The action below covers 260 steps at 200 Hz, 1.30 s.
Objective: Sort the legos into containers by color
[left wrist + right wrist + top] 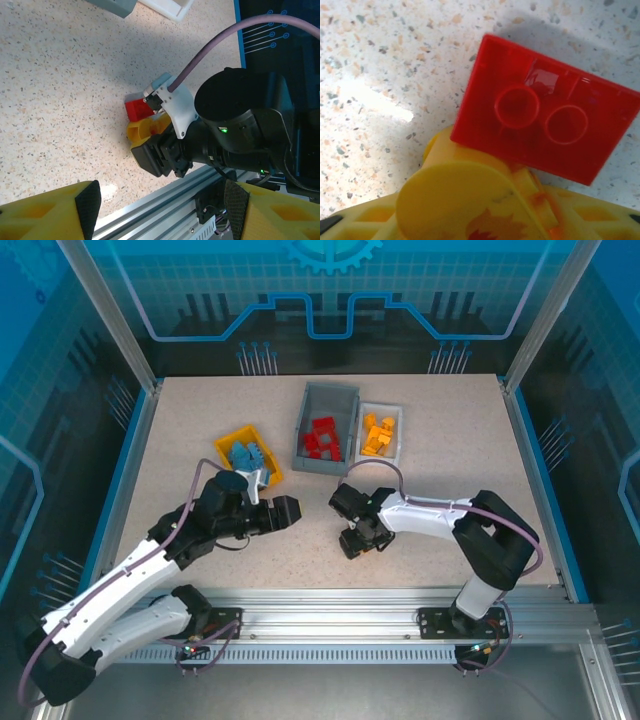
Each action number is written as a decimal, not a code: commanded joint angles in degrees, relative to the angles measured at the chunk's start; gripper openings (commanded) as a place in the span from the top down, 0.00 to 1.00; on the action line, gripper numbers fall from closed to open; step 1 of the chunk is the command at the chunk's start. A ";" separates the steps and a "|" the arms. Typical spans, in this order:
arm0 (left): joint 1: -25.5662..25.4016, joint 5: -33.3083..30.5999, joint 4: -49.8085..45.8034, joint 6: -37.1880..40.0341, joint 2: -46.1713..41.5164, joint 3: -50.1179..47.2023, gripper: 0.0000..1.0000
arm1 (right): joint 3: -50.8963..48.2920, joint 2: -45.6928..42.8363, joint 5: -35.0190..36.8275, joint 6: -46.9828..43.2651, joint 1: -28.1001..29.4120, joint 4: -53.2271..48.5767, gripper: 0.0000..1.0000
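The red brick (545, 125) lies flat on the surface (380, 60), directly ahead of the right fingers (365, 220) and just past their tips. Two round marks show on its upper face. Its long axis runs across the fingers' line of reach, slightly slanted, with the end to their right lying nearer the tips. Its near edge touches a yellow rounded piece (465, 200), which sits between the right fingers.

Right fingers: the pictures do not show whether they clamp the yellow rounded piece or merely flank it, so their state cannot be told. They do not hold the red brick.

Left fingers (45, 212): spread wide, holding nothing. From the left wrist camera, the red brick (137, 107) lies well ahead of them and near their centre line, with the right arm's wrist (235, 135) crowding it from one side.

The right arm is the nearer one. A grasp would probably call for a short advance, with the fingers closing across the brick's short side.

The grey bin (300, 432), which holds red bricks, stands beyond the right fingers (358, 543), away from the arm bases.
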 commanded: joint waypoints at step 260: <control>-15.26 -20.21 12.84 11.74 33.82 24.29 0.30 | 50.91 20.99 -3.59 4.21 -33.36 -7.31 0.67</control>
